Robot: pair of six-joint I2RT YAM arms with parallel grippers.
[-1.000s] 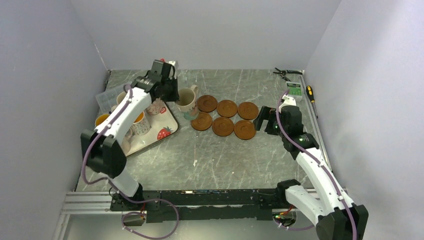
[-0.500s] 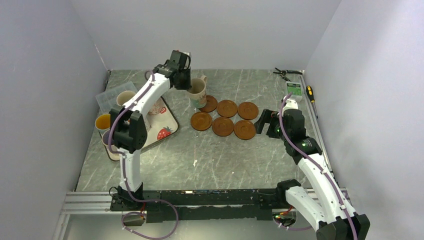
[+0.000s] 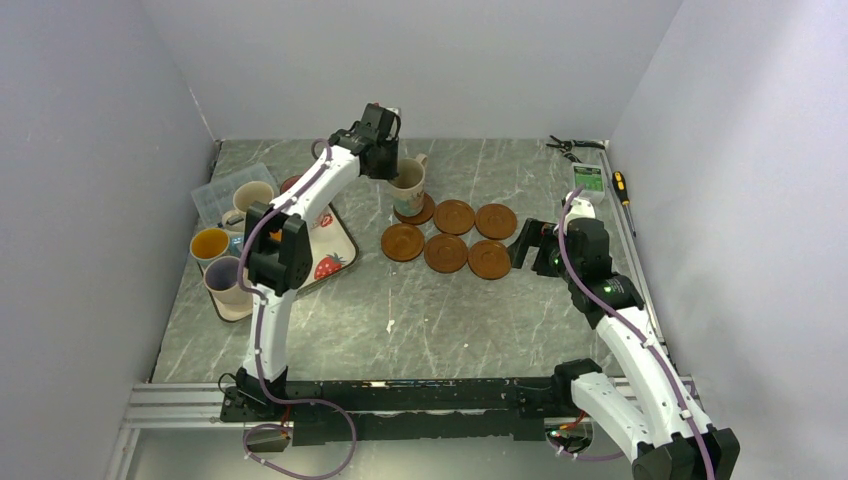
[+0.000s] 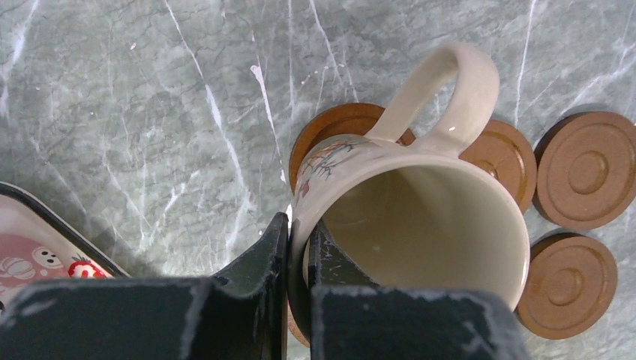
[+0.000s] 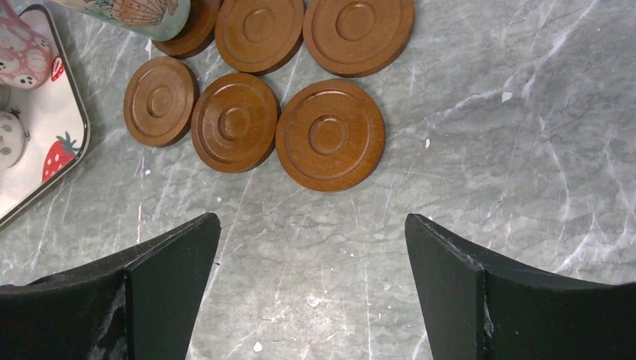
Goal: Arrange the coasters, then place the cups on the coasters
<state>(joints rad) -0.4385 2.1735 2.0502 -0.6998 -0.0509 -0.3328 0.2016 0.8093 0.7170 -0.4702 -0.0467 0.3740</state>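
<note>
6 coasters lie in 2 rows of 3 on the table. The left gripper is clenched on the rim wall of 1 cream mug, with 1 finger inside, 1 outside and the handle pointing away from the jaws. The mug sits directly over the far-left coaster; you cannot confirm contact. The right gripper stands released and empty beside the near-right coaster.

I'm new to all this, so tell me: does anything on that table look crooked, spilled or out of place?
Nothing looks spilled or broken. Only the cream mug seems askew: the left fingers pinch its rim and it leans over the back-left coaster rather than standing flat on it.
</note>
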